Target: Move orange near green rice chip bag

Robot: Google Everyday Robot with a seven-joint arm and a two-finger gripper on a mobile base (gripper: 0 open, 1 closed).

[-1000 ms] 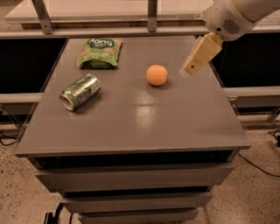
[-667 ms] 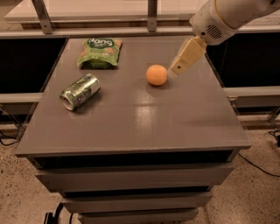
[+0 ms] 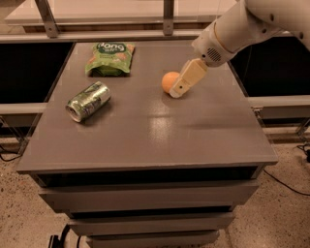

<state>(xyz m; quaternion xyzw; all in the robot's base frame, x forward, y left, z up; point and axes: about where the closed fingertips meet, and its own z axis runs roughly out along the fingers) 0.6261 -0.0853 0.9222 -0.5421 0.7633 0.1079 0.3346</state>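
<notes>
The orange [image 3: 169, 81] sits on the grey table top [image 3: 155, 131], right of centre toward the back. The green rice chip bag [image 3: 110, 58] lies flat at the back left of the table, well apart from the orange. My gripper [image 3: 180, 88] comes down from the upper right on the white arm [image 3: 242, 29]; its cream tip is in line with the orange's right side in the view, still well above the table surface, and covers part of the fruit.
A shiny green-and-silver can [image 3: 88, 100] lies on its side at the left of the table, in front of the bag. The table's edges drop off on all sides. A rail with metal posts [image 3: 168, 14] runs behind the table.
The gripper has moved left and down from the table's right side until its tip overlaps the orange in the view. The orange, bag and can have not moved.
</notes>
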